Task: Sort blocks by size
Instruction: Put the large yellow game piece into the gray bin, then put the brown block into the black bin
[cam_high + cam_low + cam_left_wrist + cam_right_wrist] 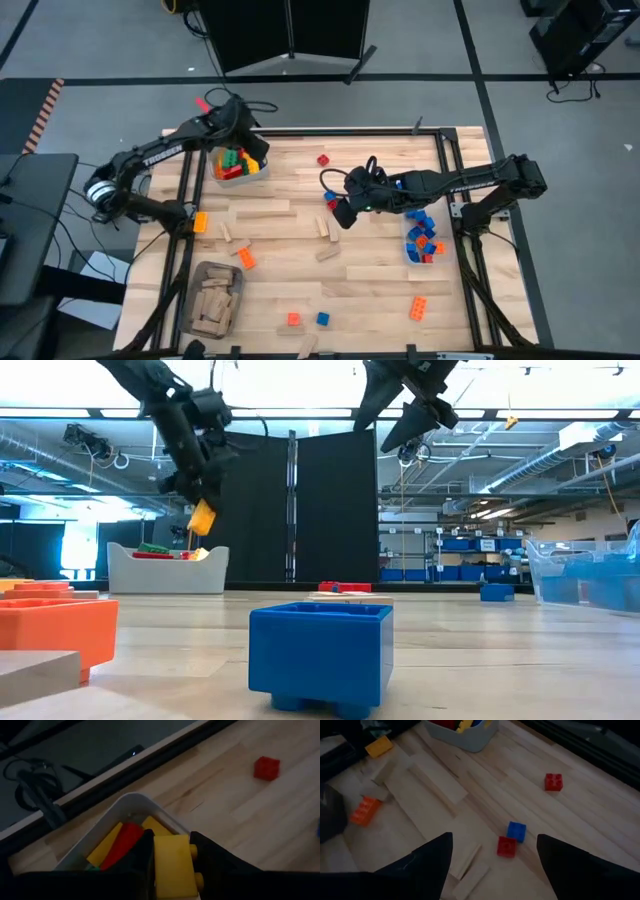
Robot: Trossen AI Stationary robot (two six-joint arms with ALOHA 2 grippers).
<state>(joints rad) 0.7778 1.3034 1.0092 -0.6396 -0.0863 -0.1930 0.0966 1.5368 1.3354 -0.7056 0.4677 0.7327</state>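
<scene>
Table (380,290) is mid-sort: loose blocks scattered, three bins partly filled. White bin (232,178) at the far left holds red, green and yellow bricks; clear bin (420,252) on the right holds blue and red ones; grey bin (212,300) near the front left holds wooden pieces. Long wooden plank (262,210) lies flat mid-table, long axis running left to right, with shorter wooden bits near it.

Left gripper (248,150) hangs over the white bin, fingers clamped on a yellow brick (172,865). The brick's long axis runs along the fingers, studs facing sideways toward one finger, and it sits right above the bin's contents. Step in hand, as I judge it: dropping this brick into the white bin. Next move calls for opening the fingers while centred over the bin, not its rim.

Right gripper (342,212) hovers mid-table, fingers wide apart and empty, above a small blue brick (516,831) and a small red brick (506,846) that touch at a corner. Both are squarish, so no clear long axis. Likely a pick: it needs to come down on one without nudging the other. Another red brick (553,781) sits well apart.
</scene>
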